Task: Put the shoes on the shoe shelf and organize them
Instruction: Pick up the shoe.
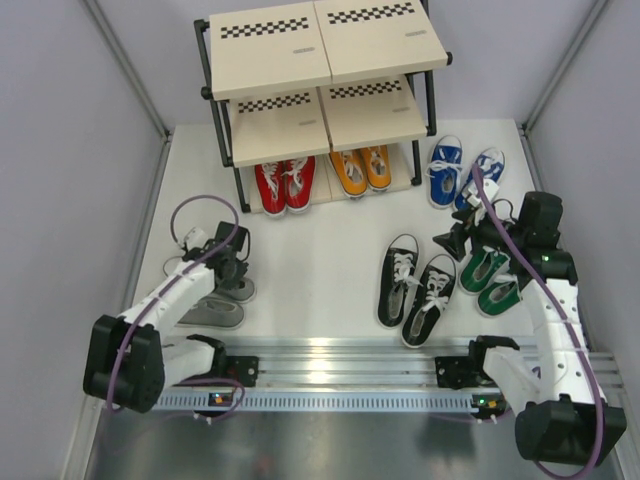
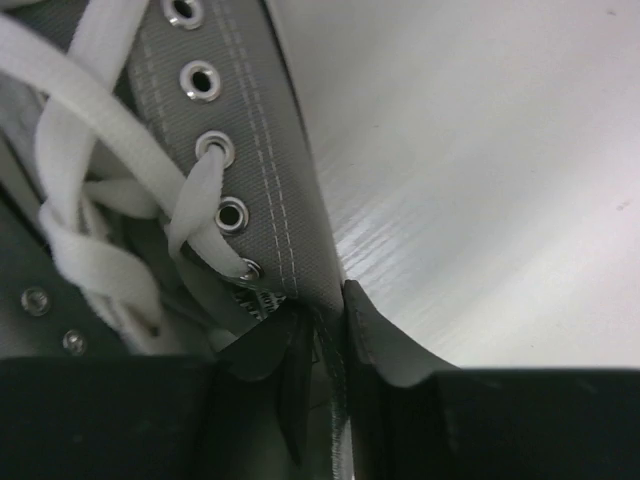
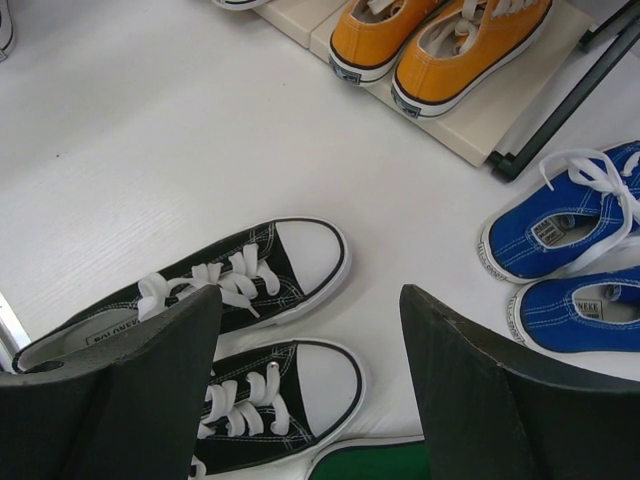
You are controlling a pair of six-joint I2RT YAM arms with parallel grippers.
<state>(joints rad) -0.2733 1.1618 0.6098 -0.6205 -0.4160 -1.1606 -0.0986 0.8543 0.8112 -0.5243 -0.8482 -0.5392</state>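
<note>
My left gripper (image 1: 232, 268) (image 2: 325, 320) is down on a grey shoe (image 1: 238, 290) (image 2: 250, 150), with its jaws pinched on the canvas side wall next to the eyelets. The other grey shoe (image 1: 210, 312) lies beside it. My right gripper (image 1: 462, 240) (image 3: 310, 295) hangs open and empty over the black pair (image 1: 415, 290) (image 3: 250, 275), next to the green pair (image 1: 492, 280) (image 3: 370, 465). The blue pair (image 1: 462, 172) (image 3: 560, 225) lies by the shoe shelf (image 1: 320, 60). The red pair (image 1: 285, 185) and the orange pair (image 1: 362, 170) (image 3: 440, 40) sit on its bottom board.
The shelf's upper two boards carry no shoes. Grey walls close in the white table (image 1: 320, 250) on the left and right. A metal rail (image 1: 350, 375) with both arm bases runs along the near edge.
</note>
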